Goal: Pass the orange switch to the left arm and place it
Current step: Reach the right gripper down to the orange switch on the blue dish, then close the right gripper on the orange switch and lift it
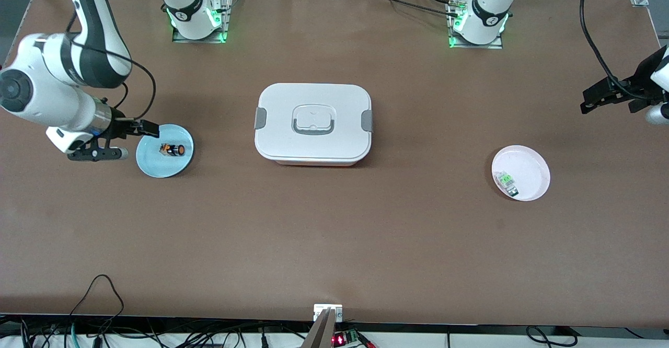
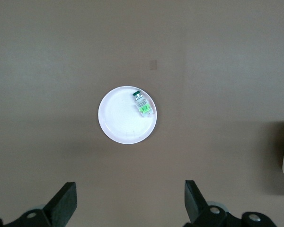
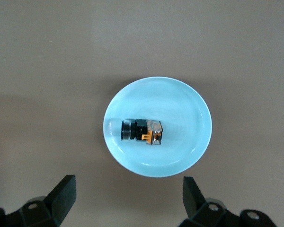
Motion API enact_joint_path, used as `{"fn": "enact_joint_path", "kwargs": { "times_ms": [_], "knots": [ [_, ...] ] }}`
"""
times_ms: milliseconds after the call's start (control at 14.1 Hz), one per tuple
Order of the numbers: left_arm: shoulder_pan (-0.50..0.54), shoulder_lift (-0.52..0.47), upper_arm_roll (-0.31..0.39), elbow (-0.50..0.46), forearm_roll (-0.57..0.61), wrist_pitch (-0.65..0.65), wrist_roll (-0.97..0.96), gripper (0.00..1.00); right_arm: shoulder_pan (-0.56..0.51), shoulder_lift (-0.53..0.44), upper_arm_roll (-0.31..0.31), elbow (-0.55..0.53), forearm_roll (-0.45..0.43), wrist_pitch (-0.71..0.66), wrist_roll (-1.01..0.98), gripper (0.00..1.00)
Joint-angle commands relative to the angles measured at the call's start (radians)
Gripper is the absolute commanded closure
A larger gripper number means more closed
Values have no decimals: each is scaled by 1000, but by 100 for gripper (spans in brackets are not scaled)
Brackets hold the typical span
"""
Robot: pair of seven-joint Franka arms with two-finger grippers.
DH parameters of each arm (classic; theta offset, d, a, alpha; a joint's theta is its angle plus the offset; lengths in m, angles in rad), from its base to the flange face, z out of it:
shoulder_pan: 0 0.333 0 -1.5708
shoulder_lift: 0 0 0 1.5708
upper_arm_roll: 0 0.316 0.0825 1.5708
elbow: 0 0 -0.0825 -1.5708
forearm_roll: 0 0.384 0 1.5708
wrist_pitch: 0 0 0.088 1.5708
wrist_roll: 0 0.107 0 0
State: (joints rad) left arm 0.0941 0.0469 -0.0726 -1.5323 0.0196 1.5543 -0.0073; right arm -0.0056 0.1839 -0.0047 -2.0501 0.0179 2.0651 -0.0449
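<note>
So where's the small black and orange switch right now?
The black and orange switch lies on the round light-blue plate toward the right arm's end, beside the white lidded box.

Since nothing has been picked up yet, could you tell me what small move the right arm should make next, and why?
Probably lower the right end effector toward the orange switch. The switch lies loose on the blue plate at the right arm's end of the table, and the end effector is open beside that plate. The left end effector, also open, waits over the table near the white plate; the box sits between.
</note>
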Motion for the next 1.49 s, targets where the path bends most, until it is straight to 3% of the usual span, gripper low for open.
{"fn": "enact_joint_path", "kwargs": {
  "times_ms": [0, 356, 1067, 1209, 1422],
  "knots": [
    [-1, -18, 8, -14, -23, -2, 20, 0, -11, 67, 2, -37, -6, 117, -13, 0],
    [-1, -18, 8, -14, -23, -2, 20, 0, -11, 150, -11, -126, -6, 332, -30, 0],
    [-1, -18, 8, -14, -23, -2, 21, 0, -11, 215, -9, -154, -6, 378, -30, 0],
    [-1, -18, 8, -14, -23, -3, 20, 0, -11, 223, -9, -154, -6, 385, -33, 4],
    [1, -18, 8, -14, -23, -3, 20, 0, -11, 227, -8, -154, -6, 385, -33, 17]
  ]
}}
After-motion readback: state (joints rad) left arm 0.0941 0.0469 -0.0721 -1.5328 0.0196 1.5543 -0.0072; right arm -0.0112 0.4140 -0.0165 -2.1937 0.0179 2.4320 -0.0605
